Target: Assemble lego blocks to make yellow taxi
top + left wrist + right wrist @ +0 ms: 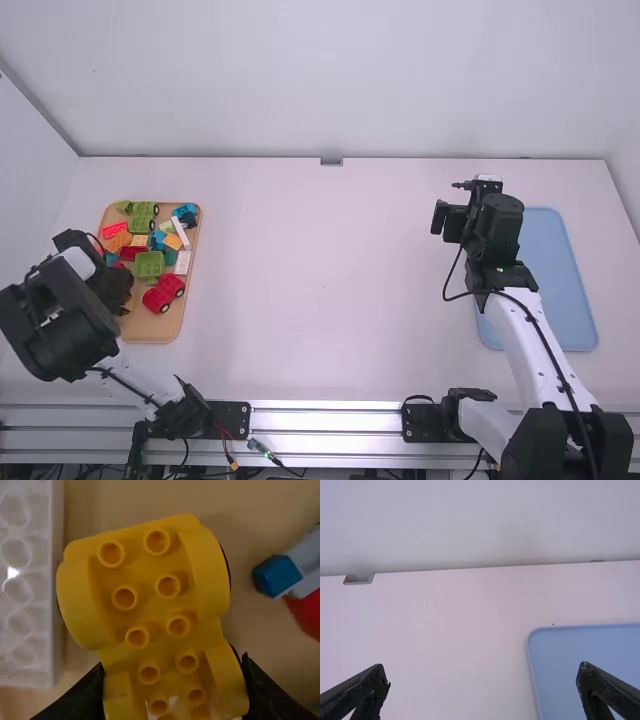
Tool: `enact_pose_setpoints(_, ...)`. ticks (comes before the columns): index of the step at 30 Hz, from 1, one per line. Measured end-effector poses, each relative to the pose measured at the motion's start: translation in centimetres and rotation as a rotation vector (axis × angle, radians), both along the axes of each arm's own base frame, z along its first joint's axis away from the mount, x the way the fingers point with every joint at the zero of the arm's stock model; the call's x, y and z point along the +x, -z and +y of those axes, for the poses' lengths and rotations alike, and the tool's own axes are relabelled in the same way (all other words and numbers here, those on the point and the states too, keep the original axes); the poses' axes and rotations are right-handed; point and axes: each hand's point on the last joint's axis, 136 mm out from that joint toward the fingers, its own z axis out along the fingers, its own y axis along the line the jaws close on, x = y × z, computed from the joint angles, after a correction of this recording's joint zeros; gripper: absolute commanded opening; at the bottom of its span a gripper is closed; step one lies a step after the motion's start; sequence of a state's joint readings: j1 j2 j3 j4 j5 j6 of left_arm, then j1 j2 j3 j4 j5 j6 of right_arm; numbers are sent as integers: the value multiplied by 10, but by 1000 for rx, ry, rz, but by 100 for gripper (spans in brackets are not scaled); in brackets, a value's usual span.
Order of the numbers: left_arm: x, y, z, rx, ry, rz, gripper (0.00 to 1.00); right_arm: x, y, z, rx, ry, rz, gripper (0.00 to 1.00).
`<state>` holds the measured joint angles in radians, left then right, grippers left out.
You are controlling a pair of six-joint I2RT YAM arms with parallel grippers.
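Left gripper (118, 288) grasping yellow base (152, 615); right gripper (462, 212) released; broad table (330, 290) left of blue tray's edge (484, 330).

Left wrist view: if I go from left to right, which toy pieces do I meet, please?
White studded brick → yellow car piece → small blue piece.

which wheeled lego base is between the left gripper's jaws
The yellow base, between the left gripper's jaws; the red ones and green ones on the tan tray lie outside them.
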<state>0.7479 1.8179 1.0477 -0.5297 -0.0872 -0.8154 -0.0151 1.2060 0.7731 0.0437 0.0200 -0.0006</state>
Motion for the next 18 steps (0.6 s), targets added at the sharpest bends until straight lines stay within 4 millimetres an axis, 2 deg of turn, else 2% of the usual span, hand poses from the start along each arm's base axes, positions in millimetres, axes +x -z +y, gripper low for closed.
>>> enact_pose_setpoints(2, 4, -11, -1, -10, 16, -17, 2, 0, 0, 0, -1, 2, 0, 99)
enact_pose_setpoints(3, 12, -22, 0, -3, 49, -55, 2, 0, 0, 0, 0, 1, 0, 98)
enact_pose_setpoints(8, 33, -57, -4, 20, 196, -177, 2, 0, 0, -1, -3, 2, 2, 99)
enact_pose_setpoints(13, 56, -99, -30, 105, 470, -262, 2, 0, 0, 0, -2, 0, 2, 99)
enact_pose_setpoints(14, 63, -107, -43, 126, 555, -273, 2, 0, 0, 0, 0, -1, 1, 99)
enact_pose_setpoints(15, 74, -118, -68, 155, 698, -289, 2, 0, 0, 1, 1, -5, 1, 99)
enact_pose_setpoints(16, 74, -118, -68, 155, 698, -289, 2, 0, 0, 1, 1, -5, 1, 99)
enact_pose_setpoints(18, 99, -137, -131, 213, 1029, -322, 2, 0, 0, 3, 5, -15, 1, 99)
